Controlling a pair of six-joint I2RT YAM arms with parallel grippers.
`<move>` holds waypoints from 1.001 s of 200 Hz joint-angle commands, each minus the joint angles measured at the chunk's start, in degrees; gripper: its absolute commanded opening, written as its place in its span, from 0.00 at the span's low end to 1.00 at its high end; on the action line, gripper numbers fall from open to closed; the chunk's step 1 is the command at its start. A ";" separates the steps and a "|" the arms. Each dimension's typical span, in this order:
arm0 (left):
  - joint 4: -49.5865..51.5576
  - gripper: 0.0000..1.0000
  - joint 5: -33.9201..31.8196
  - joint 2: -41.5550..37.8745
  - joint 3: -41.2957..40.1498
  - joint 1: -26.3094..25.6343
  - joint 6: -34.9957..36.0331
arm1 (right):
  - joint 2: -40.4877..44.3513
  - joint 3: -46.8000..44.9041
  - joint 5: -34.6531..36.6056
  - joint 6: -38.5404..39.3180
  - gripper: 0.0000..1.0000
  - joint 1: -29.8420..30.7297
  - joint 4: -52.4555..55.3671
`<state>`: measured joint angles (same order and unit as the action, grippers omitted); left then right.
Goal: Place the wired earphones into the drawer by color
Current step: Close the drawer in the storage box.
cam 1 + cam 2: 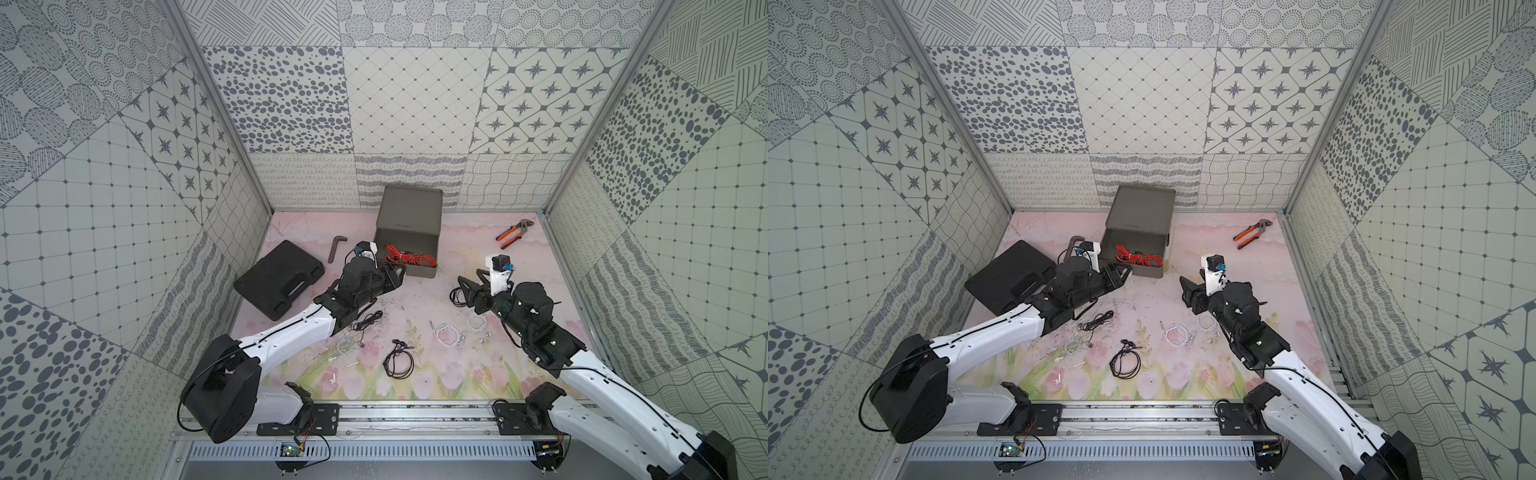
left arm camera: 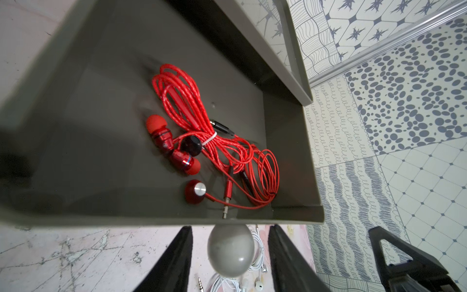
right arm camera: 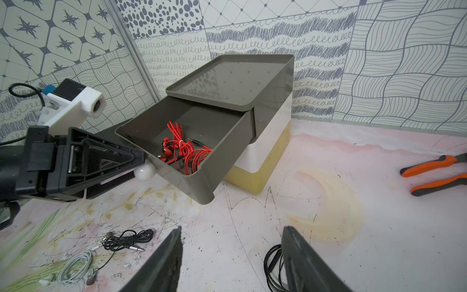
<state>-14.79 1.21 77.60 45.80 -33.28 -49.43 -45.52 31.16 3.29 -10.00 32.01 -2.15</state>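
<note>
- Nearest the base rail: black earphones [image 3: 126, 239] and white earphones [image 1: 445, 332] lie loose on the table [image 3: 328, 202]. They are coiled, thin-cabled and not yet sorted.
- Right gripper [image 3: 232, 228]: jaws wide and empty, hovering over the table just beside a further black coil [image 3: 271, 263].
- Left gripper [image 2: 230, 235]: jaws part-open, straddling the ball knob [image 2: 231, 252] of the top dark grey tier [image 3: 222, 151]. A gap shows on each side, so there is no grip yet.
- Drawer [image 3: 273, 126]: three tiers, grey over white over mustard. Only the grey tier is pulled out.
- Red earphones [image 2: 202, 126]: inside the open grey tier, tied bundles tangled together, buds toward the front wall.
- Step in hand, by judgement: red is sorted and the grey tier is to be shut.
- Next move calls for: pinch the knob squarely and push straight along the slide. The light cabinet may shift if pushed off-axis.
- Farthest: orange-handled pliers [image 1: 513, 232] near the back wall, well apart from the work.
</note>
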 commanded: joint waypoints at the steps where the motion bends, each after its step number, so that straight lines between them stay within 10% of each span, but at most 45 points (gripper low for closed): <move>1: -6.66 0.52 -1.25 1.39 0.90 0.24 1.90 | 1.22 -1.37 0.75 0.29 0.66 -0.33 -3.29; 200: -18.61 0.50 2.39 17.27 11.38 5.49 6.19 | 1.65 -1.56 0.98 0.42 0.67 -0.38 -3.27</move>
<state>-25.30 2.46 91.70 54.46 -28.67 -45.50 -44.53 30.06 3.53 -10.00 32.01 -2.87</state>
